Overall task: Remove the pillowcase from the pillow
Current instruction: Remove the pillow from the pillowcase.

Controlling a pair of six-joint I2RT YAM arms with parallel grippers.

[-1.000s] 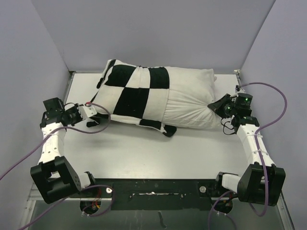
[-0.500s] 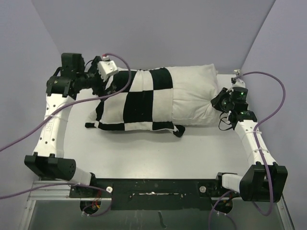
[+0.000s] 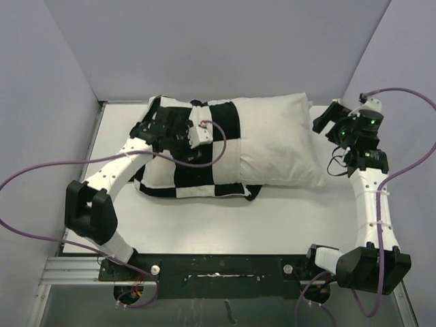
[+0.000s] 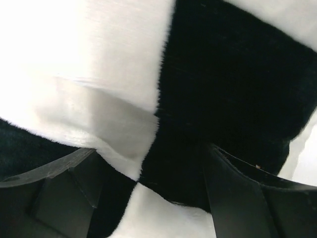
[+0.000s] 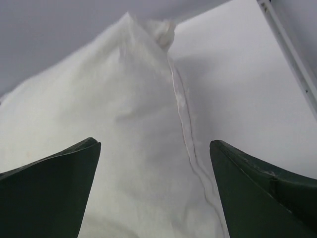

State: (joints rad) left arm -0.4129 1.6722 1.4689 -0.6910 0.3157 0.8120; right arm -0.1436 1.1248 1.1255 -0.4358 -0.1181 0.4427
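We've got the pillow (image 3: 279,146) lying across the back half of the table (image 3: 204,218). The pillowcase (image 3: 160,180) only covers its left part; the right part is bare wrinkly white.

The left gripper (image 4: 151,148) is on the move right over the checkered cover, toward the back left of it. Its jaws are apart with nothing pinched. In the left wrist view the fabric fills everything, and a black square meets a white one right between the fingers (image 4: 54,193). It's super close, but we honestly can't tell if the tips are pressing in.

The right gripper (image 5: 154,143) sits just beside the pillow's bare right end, near the far corner. It's spread wide and clamped on nothing. From its wrist view the white corner is dead ahead, and the side seam (image 5: 183,114) runs down between the two fingers (image 5: 49,198).
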